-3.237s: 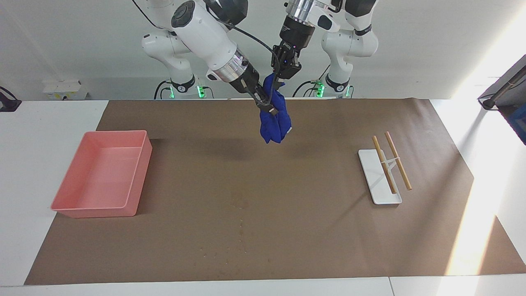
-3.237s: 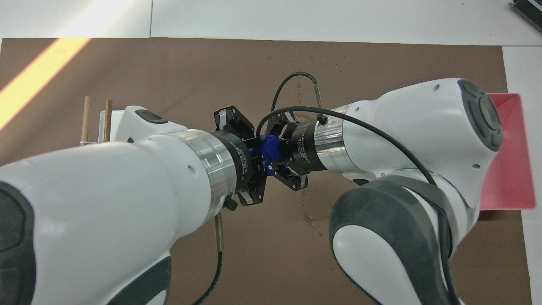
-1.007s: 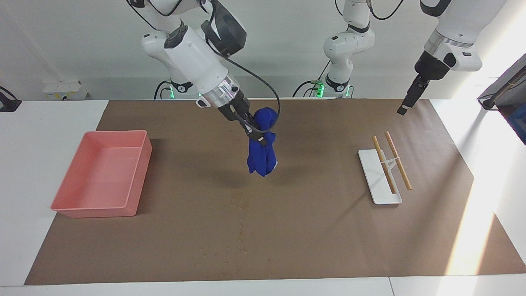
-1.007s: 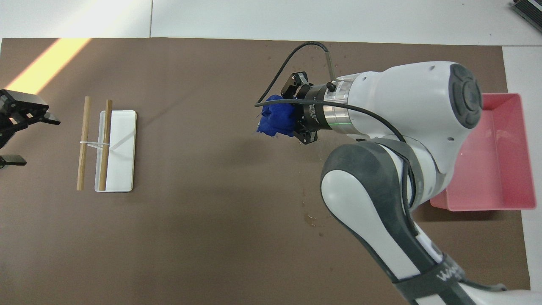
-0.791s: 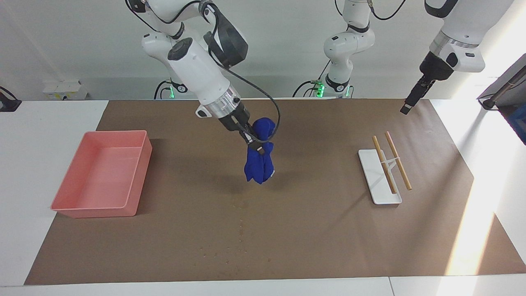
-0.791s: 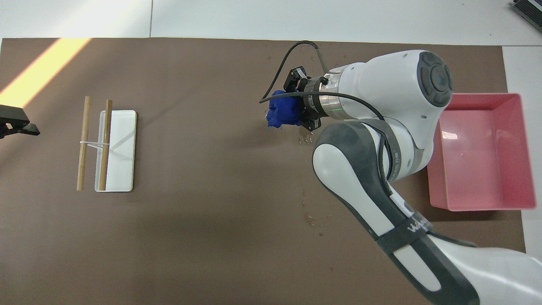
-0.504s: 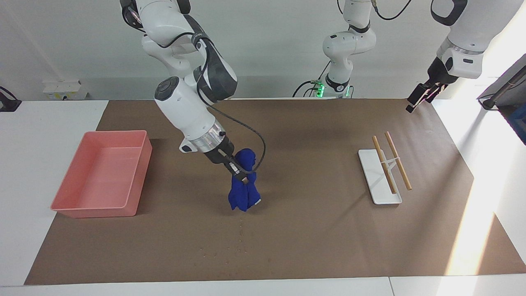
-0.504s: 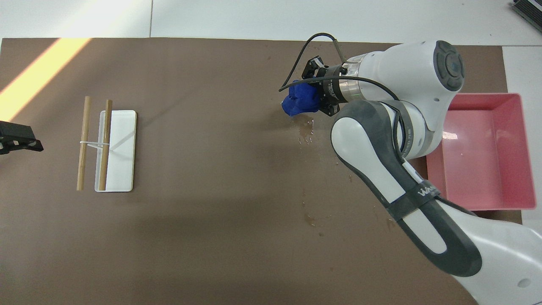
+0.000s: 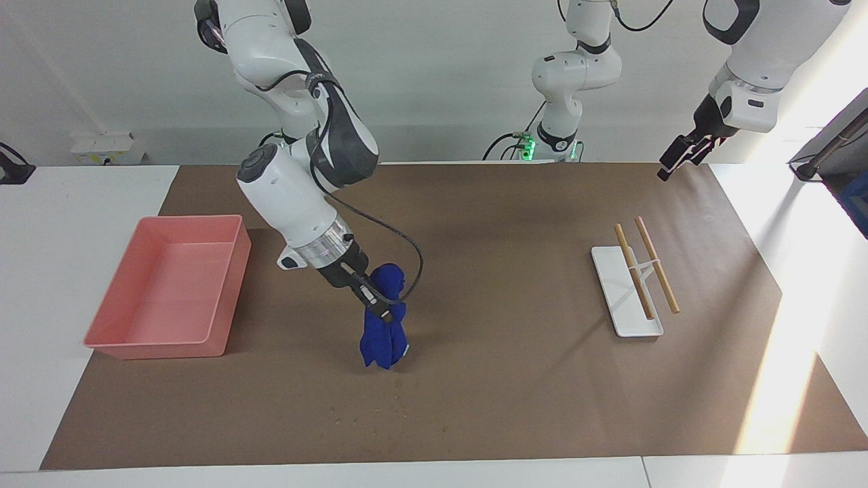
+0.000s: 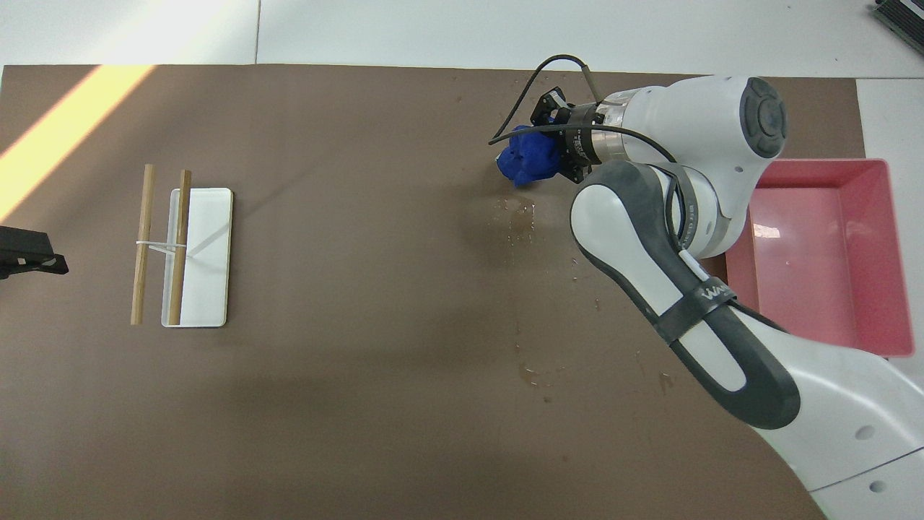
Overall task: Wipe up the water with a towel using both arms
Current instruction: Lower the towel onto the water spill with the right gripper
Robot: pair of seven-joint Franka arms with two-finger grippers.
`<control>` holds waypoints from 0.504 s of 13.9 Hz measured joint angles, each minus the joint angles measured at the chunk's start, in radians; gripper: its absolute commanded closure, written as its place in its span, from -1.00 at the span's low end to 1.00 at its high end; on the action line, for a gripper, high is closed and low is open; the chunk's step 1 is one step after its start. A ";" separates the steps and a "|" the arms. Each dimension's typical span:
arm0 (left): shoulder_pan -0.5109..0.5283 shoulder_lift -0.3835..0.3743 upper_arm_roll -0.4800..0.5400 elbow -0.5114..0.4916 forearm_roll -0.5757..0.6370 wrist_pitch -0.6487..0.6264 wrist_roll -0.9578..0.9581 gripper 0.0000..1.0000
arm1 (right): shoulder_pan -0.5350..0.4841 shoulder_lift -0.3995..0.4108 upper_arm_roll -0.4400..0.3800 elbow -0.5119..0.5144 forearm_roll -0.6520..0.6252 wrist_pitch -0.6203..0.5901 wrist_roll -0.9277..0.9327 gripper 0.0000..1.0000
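Observation:
My right gripper (image 9: 381,312) is shut on the upper part of the royal-blue towel (image 9: 381,339), which hangs in a bundle with its lower end down at the brown mat (image 9: 515,379). In the overhead view the right gripper (image 10: 552,148) and the towel (image 10: 529,160) are just farther from the robots than the water (image 10: 520,217), a faint glossy blotch. In the facing view the towel hides the blotch. My left gripper (image 9: 673,163) is empty and waits in the air over the mat's corner at the left arm's end; only its tip (image 10: 29,254) shows from overhead.
A pink tray (image 9: 156,350) stands at the right arm's end of the mat. A white flat dish (image 9: 620,308) with two tied wooden sticks (image 9: 636,271) lies toward the left arm's end. Tiny drops (image 9: 397,407) dot the mat farther from the robots than the towel.
My left gripper let go of the towel and drew back to its end of the table. My right gripper carried the towel down to the mat and over the blotch, away from the robots.

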State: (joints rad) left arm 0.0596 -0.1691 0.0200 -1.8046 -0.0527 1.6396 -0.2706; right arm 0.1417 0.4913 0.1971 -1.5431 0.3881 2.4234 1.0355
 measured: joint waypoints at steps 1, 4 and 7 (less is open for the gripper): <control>-0.007 0.012 0.005 0.001 0.006 0.007 0.041 -1.00 | 0.006 0.018 0.001 -0.002 0.000 0.018 -0.001 1.00; -0.035 0.075 0.007 0.027 0.056 0.014 0.127 -1.00 | 0.036 0.066 0.002 -0.025 0.000 0.091 -0.010 1.00; -0.055 0.113 0.007 0.044 0.075 0.012 0.158 -1.00 | 0.056 0.075 0.002 -0.090 0.000 0.144 -0.049 1.00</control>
State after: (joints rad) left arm 0.0047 -0.0557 0.0275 -1.7609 0.0219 1.6520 -0.1127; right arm 0.1978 0.5661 0.1992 -1.6329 0.3881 2.5673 0.9860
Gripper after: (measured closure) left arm 0.000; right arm 0.872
